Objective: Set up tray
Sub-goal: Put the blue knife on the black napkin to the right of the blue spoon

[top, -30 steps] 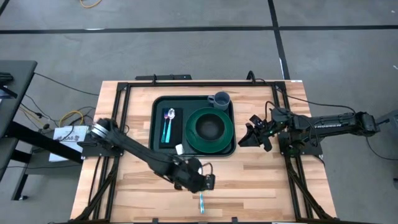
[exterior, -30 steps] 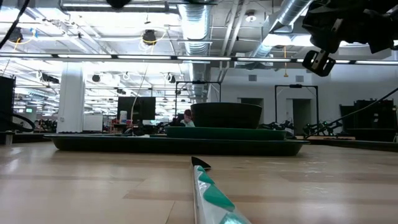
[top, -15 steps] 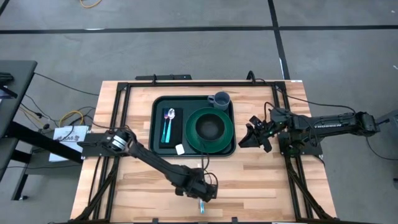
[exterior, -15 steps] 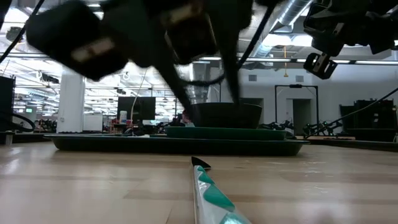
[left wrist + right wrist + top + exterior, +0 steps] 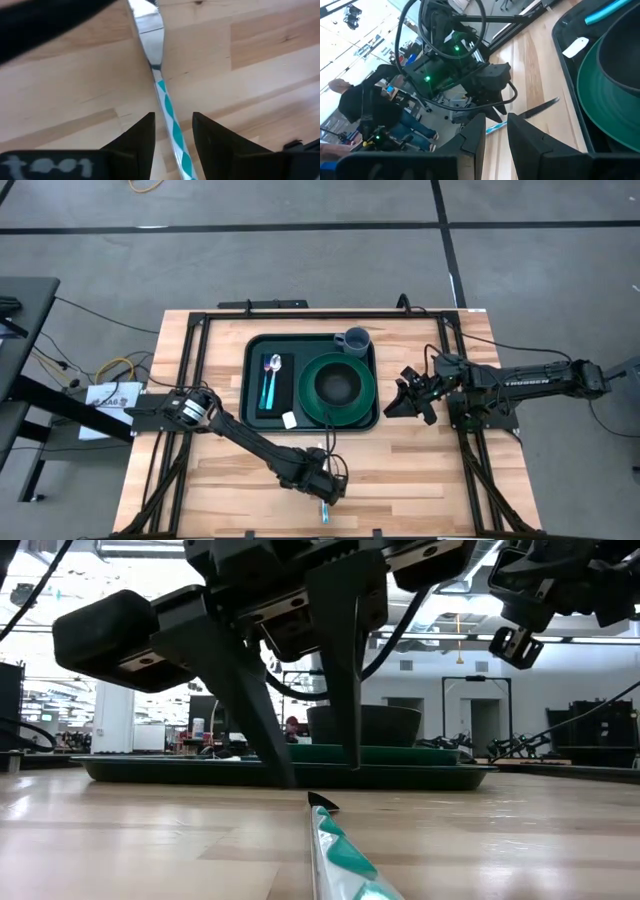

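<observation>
Fingers [image 5: 137, 137] of the left gripper [image 5: 172, 137] stand spread, straddling the teal-striped handle of a knife [image 5: 167, 107] that lies on the desk [image 5: 420, 480] near its front edge; we see no contact yet. We judge the step in hand to be picking up this knife: best to lower squarely, keep the handle centred between the fingers, and close only once the tips reach the wood. Behind the knife, the tray [image 5: 254, 380] sits mid-desk toward the back, holding a spoon [image 5: 268, 380], plate with bowl [image 5: 338, 385] and cup [image 5: 354, 339]. Bare wood between knife and tray leaves a free path. Right gripper [image 5: 405, 398] waits beside the tray's right rim, fingers slightly apart, empty.
</observation>
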